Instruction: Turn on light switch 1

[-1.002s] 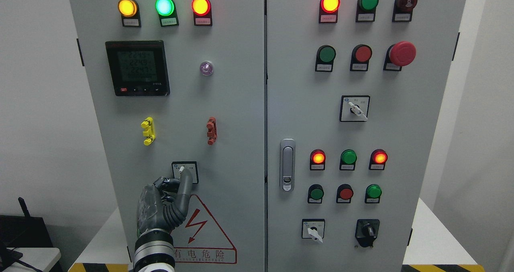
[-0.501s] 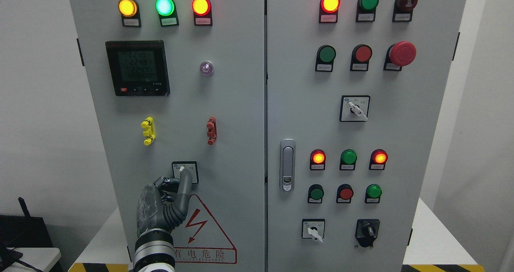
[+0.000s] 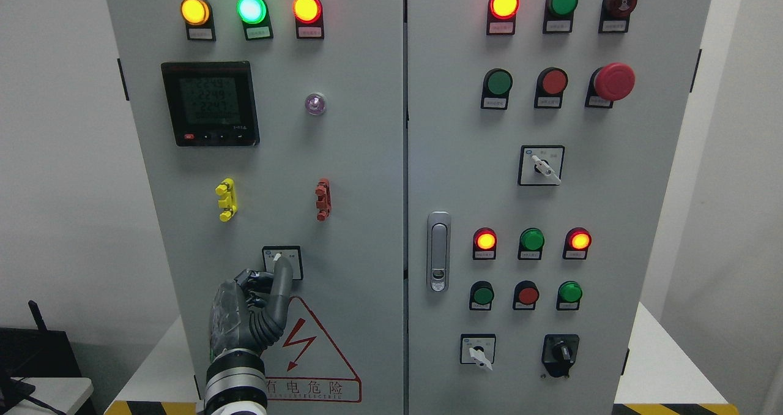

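A small rotary switch on a square white plate (image 3: 294,257) sits low on the cabinet's left door, its white lever (image 3: 277,257) pointing up and left. My left hand (image 3: 260,299) rises from the bottom edge just below it. One grey finger (image 3: 282,277) stretches up with its tip against the lever and covers the plate's lower left part. The other fingers are curled in beside the palm and hold nothing. The right arm is out of view.
The left door carries three lit lamps along its top, a meter (image 3: 210,103), a yellow clip (image 3: 226,199), a red clip (image 3: 322,199) and a warning triangle (image 3: 309,351). The right door has a handle (image 3: 438,251), push buttons, lamps and three more rotary switches (image 3: 541,165).
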Robot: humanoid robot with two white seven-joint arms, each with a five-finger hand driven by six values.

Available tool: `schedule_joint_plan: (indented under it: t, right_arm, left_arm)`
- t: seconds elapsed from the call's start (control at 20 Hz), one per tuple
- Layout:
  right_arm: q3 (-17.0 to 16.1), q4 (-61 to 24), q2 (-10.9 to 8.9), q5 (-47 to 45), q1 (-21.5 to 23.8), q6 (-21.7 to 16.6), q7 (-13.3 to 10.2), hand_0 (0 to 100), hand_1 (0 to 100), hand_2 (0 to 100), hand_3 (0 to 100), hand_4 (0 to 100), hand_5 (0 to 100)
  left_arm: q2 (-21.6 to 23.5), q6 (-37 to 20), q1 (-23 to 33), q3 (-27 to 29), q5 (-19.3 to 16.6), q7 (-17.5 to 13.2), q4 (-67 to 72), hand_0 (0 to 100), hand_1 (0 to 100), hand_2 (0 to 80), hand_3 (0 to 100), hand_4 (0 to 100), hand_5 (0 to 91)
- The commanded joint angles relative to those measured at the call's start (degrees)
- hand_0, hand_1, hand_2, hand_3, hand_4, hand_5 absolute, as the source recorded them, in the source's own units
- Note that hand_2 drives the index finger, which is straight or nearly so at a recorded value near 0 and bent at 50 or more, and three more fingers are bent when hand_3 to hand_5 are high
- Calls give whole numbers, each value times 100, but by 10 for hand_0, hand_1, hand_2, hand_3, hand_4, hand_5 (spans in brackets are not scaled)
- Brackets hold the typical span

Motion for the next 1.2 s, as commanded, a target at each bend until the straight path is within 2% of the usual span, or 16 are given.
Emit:
schedule_joint_plan:
  t: [0.0,1.15]
  right_arm:
    - [97,0,2,-141,5,-4,-3,120,389,0,0,0,0]
    - [97,0,2,-141,5,4,-3,120,389,0,0,0,0]
  left_arm:
    - [0,-6,-1,-35,0,12,1,446,260,434,708,815,866]
    - [0,-6,-1,-35,0,12,-8,564,198,438,732,828,866]
